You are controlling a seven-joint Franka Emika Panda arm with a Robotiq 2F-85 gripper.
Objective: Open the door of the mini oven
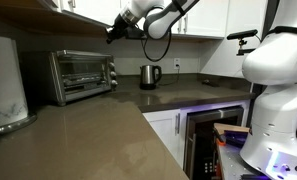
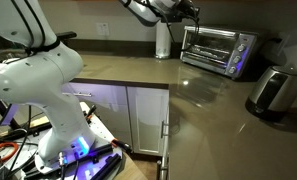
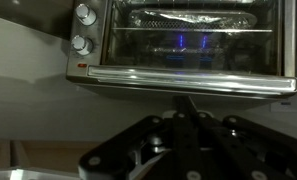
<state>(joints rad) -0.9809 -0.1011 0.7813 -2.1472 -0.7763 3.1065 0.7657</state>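
The mini oven stands on the counter by the back wall and shows in both exterior views. Its glass door is closed, as the wrist view shows, with the handle bar along one edge and the knobs beside it. The wrist picture stands upside down. My gripper hangs in the air above and in front of the middle of the oven's door. Its fingers are shut together, empty, a little short of the handle.
A small steel kettle stands beside the oven. A tall white object is at the counter's other end. A dark built-in appliance sits under the counter. Wall cabinets hang above. My white base stands nearby.
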